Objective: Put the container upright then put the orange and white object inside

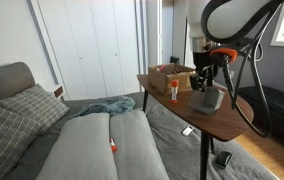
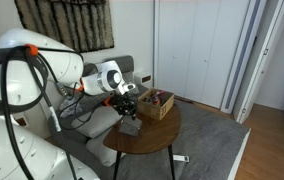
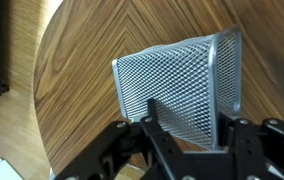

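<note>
No legible text, label or number anywhere.

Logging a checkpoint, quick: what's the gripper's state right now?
Gripper: fingers apart, straddling part of the grey container on the table; whether they clamp it cannot be told.

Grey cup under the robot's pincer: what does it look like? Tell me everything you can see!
The grey mesh cup looks like silvery netting full of tiny holes, with a smooth band round its rim. It is wider at the rim than at the base. It seems to lie on its side on the round wooden table, with its rim facing sideways. The open pincer hangs right over it. I cannot tell whether the pincer touches it.
</note>
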{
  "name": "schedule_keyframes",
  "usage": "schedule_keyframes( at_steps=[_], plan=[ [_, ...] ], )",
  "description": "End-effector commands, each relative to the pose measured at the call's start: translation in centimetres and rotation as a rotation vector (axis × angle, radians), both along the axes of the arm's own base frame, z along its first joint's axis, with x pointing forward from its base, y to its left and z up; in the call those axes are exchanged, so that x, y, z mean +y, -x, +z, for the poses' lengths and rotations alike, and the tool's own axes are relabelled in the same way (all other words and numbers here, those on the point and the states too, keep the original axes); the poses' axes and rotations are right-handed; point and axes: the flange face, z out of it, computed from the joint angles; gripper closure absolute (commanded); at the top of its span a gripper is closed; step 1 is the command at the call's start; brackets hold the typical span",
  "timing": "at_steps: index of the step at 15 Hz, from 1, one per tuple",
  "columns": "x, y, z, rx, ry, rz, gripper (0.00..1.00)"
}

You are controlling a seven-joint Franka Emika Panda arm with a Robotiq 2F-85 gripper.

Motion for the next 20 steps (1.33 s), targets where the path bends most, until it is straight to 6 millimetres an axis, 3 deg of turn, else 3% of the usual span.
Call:
schedule_keyframes(
  at_steps=[1,3,11,12,13,15,20],
  plan=[
    [-1.7,-0.9,0.8,0.0,-0.053,-0.043,0.87],
    [-2.8,-1.2,1.4,0.002,-0.078,-0.072,1.0],
    [-7.6,-1.0,0.5,0.07,-0.205,-0.214,0.99],
    [-8.1,-0.9,0.5,0.07,-0.207,-0.226,0.94],
    [-8.4,-0.8,0.6,0.067,-0.215,-0.236,0.71],
    [-8.8,-0.6,1.1,0.051,-0.213,-0.245,0.67],
    [-8.5,0.4,4.0,-0.001,-0.183,-0.249,0.34]
  ],
)
